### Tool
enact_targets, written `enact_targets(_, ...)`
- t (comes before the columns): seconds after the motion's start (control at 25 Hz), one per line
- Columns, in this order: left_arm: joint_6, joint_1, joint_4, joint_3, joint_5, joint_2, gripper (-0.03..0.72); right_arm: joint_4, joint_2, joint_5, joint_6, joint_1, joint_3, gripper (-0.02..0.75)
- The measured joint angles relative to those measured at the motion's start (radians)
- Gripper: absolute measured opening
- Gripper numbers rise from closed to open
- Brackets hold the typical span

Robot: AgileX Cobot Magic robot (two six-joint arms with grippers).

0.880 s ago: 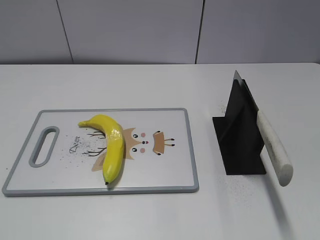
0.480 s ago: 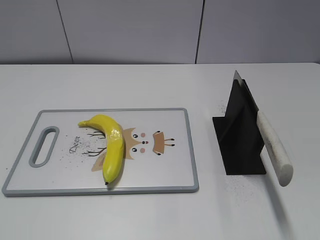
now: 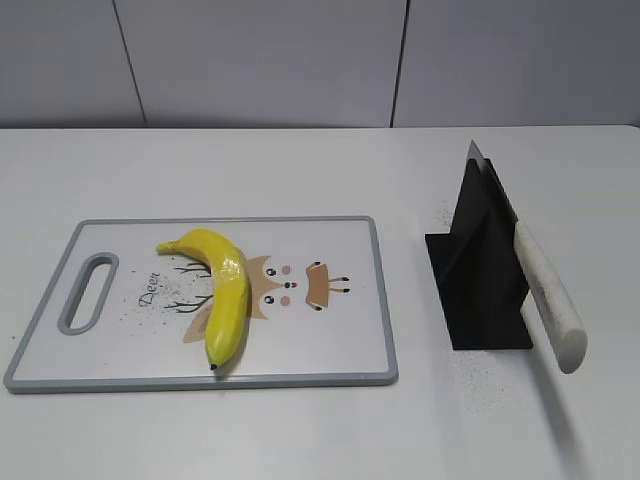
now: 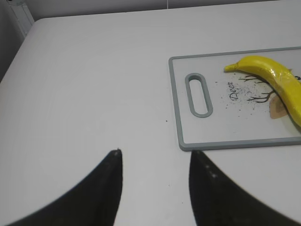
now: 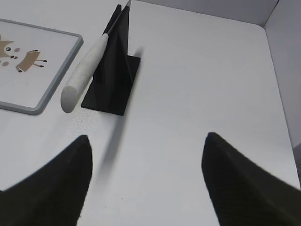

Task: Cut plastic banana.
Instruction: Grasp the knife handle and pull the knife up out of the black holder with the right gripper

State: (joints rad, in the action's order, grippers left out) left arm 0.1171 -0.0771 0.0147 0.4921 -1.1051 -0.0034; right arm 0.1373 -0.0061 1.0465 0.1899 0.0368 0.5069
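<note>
The plastic banana [image 3: 222,285], glossy yellow with a dark tip, lies on the white cutting board [image 3: 340,350] with the grey rim; it also shows in the left wrist view [image 4: 277,80]. A knife with a white handle [image 3: 548,295] rests slanted in a black stand [image 3: 480,280], handle toward the front; it also shows in the right wrist view [image 5: 87,70]. My left gripper [image 4: 155,153] is open and empty over bare table, left of the board. My right gripper [image 5: 148,139] is open and empty, in front of and right of the stand. Neither gripper shows in the exterior view.
The board [image 4: 176,99] has a slot handle [image 4: 198,94] at its left end. Dark specks lie on the board and on the table around the stand [image 5: 113,70]. A grey wall runs behind the white table [image 3: 300,170]. The table's right edge meets a wall [image 5: 282,56].
</note>
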Motion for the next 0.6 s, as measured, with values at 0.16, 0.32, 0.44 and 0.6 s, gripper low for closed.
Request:
enact_targets(0.16, 0.0, 0.0, 0.0, 0.0, 0.0, 0.0, 0.446, 0.0, 0.0, 0.0, 0.0, 0.0, 0.0, 0.552)
enact_targets(0.32, 0.0, 0.0, 0.0, 0.0, 0.0, 0.0, 0.446, 0.004, 0.0, 0.0, -0.004, 0.0, 0.0, 0.552)
enact_targets(0.44, 0.0, 0.0, 0.0, 0.0, 0.0, 0.0, 0.446, 0.049, 0.06, 0.018, -0.021, 0.0, 0.01, 0.552)
enact_targets(0.6, 0.0, 0.0, 0.0, 0.0, 0.0, 0.0, 0.445, 0.069, 0.238, 0.057, -0.038, 0.0, 0.058, 0.552)
